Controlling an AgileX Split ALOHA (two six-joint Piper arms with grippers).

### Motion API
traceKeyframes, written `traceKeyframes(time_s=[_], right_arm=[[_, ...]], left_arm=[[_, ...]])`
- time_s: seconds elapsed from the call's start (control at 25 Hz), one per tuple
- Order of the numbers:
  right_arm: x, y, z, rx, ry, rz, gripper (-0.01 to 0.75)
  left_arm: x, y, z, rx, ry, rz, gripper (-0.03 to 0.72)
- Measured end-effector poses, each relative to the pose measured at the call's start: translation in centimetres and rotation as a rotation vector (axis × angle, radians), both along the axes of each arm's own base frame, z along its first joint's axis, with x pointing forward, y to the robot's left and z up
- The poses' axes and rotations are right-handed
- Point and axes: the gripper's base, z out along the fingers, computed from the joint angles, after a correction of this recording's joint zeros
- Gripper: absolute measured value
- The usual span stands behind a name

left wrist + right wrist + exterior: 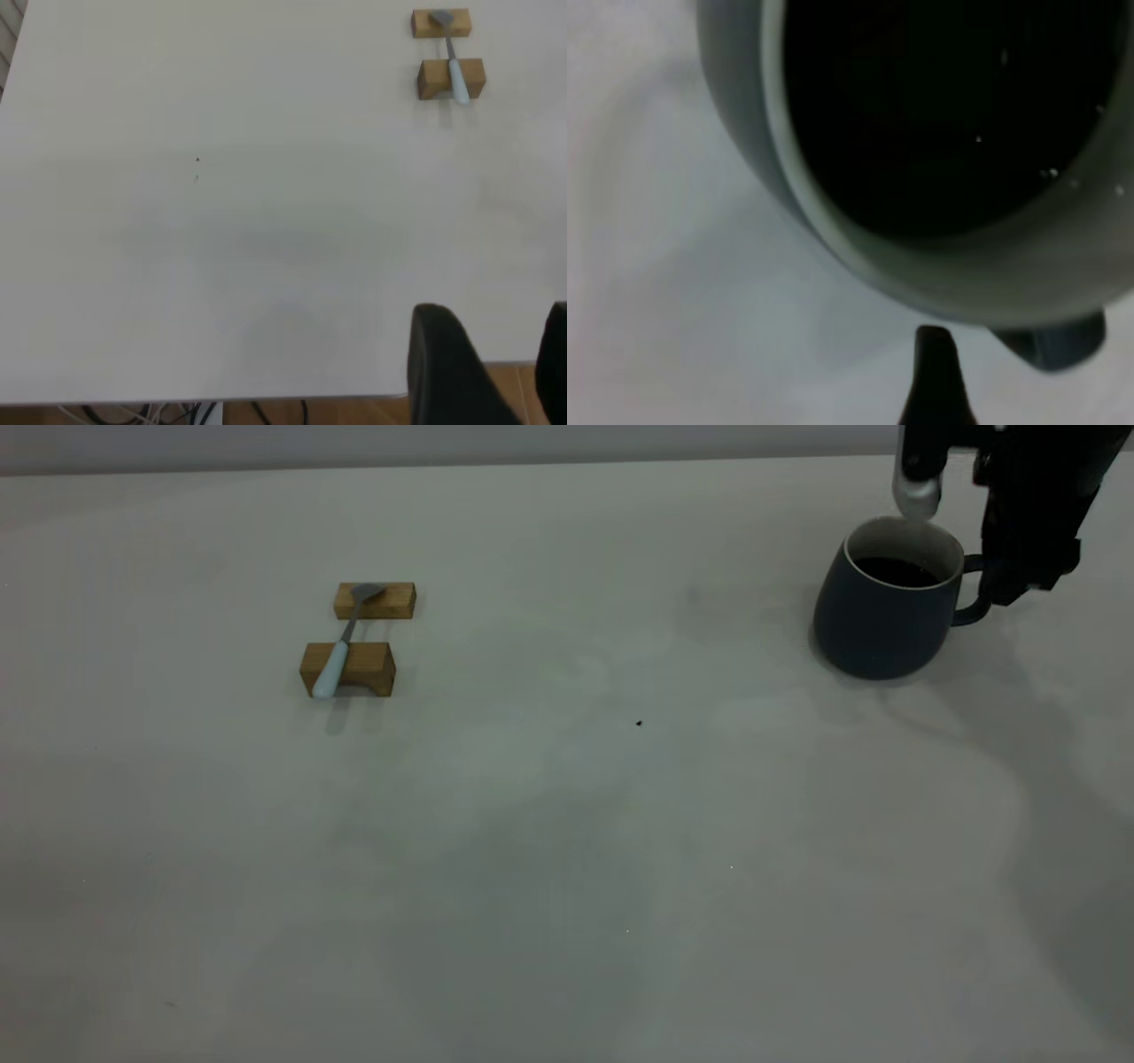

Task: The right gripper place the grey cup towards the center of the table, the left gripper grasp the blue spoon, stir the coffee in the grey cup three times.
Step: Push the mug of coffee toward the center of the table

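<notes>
- The grey cup (886, 615) stands upright on the table (567, 850), far over on the right side and near the back edge. It is not in the middle yet, so the first job looks not done.
- The coffee (897, 571) fills the cup part way and lies flat and dark. The cup needs to stay upright so nothing spills.
- The cup's handle (973, 593) points to the right, toward the arm. That makes it easy for the arm to grab.
- The right gripper (1019, 576) is right at the cup's rim, just beside the handle. The fingers are wide apart, not squeezed on the handle.
- In the right wrist view, the cup (833, 221) fills most of the picture, so this gripper is very close to it.
- The blue spoon (341, 646) lies far away on the left side of the table. It rests across two small wooden blocks (350, 669). The blocks hold it up off the table, so fingers can get under and around it.
- The left gripper (487, 363) hangs near the table's front edge, well apart from the spoon (454, 66). Its fingers stand partly open and hold nothing. I think it waits for the cup to come to the middle.
</notes>
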Motion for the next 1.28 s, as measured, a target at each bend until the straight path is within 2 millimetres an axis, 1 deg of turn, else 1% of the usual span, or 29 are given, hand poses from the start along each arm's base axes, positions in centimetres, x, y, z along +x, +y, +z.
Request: traceKeyframes(time_s=[0.32,0.64,0.8,0.84,0.96,1.04,1.2,1.24,1.28], right_arm=[[0.3,0.2,-0.5,-0.008,-0.03,0.057,0.592],[0.2,1.3,-0.8,-0.008,-0.022,0.096,0.588],[-0.1,2.2,-1.3,0.012,0.002,0.087,0.55],[-0.2,2.5,-1.4,0.023,0.006,0.079,0.533],[-0.4,3.0,-1.5,0.056,0.027,0.043,0.444],[-0.6,3.1,-1.5,0.084,0.044,0.009,0.356],[-1.0,3.4,-1.6,0.142,0.092,-0.065,0.203],[-1.1,3.5,-1.6,0.155,0.101,-0.082,0.179],[-1.2,3.6,-1.7,0.17,0.116,-0.099,0.171]], left_arm=[[0.0,0.0,0.0,0.0,0.0,0.0,0.329],[0.0,0.0,0.0,0.0,0.0,0.0,0.329],[0.0,0.0,0.0,0.0,0.0,0.0,0.329],[0.0,0.0,0.0,0.0,0.0,0.0,0.329],[0.0,0.0,0.0,0.0,0.0,0.0,0.329],[0.0,0.0,0.0,0.0,0.0,0.0,0.329],[0.0,0.0,0.0,0.0,0.0,0.0,0.329],[0.0,0.0,0.0,0.0,0.0,0.0,0.329],[0.0,0.0,0.0,0.0,0.0,0.0,0.329]])
